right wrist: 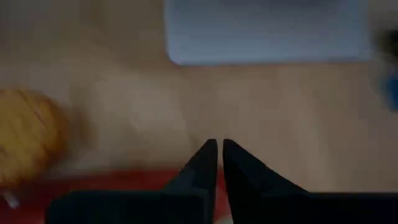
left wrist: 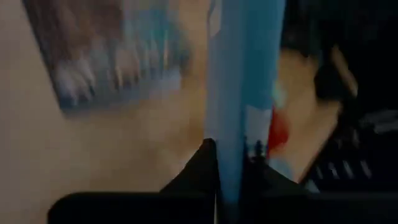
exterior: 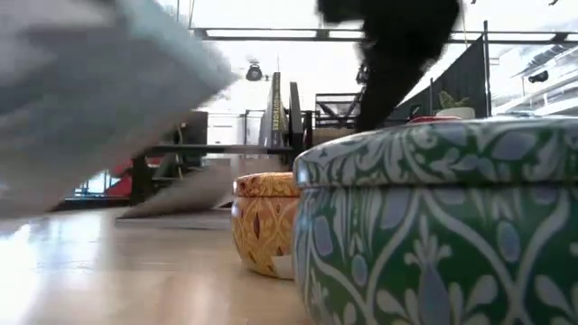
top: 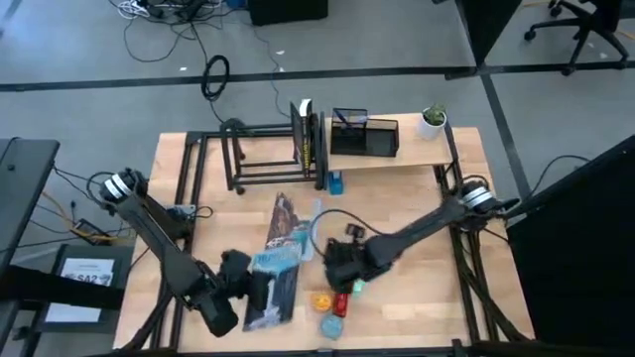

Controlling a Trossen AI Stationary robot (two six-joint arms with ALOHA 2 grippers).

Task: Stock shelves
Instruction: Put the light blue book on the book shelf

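My left pincer (left wrist: 229, 163) is pinching a thin blue book (left wrist: 244, 87) by its edge, the fingers pressed on either side of it, low over the near part of the counter (top: 417, 208). In the high view that pincer (top: 260, 288) sits at the left edge of the book (top: 276, 260), which hangs just above another flat book (top: 288, 220) lying beyond it.

My right pincer (right wrist: 217, 155) is pressed together with nothing between the fingers, pointing down at bare wood. In the high view it (top: 342, 281) hovers just right of the blue book, just beyond a red tin (top: 341, 301). Just nearer than it lie a yellow tin (top: 322, 299) and a green patterned tin (top: 331, 325); in the low view the green tin (exterior: 433, 226) fills the foreground with the yellow tin (exterior: 264, 221) behind it.

The shelves stand well beyond both pincers at the far edge. The black rack (top: 263, 154) is ahead of the left pincer, with upright books (top: 306, 139) at its right end. The wooden shelf (top: 392, 154) is ahead of the right pincer and carries a mesh organizer (top: 364, 134) and a small potted plant (top: 433, 121). A small blue box (top: 335, 182) sits on the counter just in front of that shelf.
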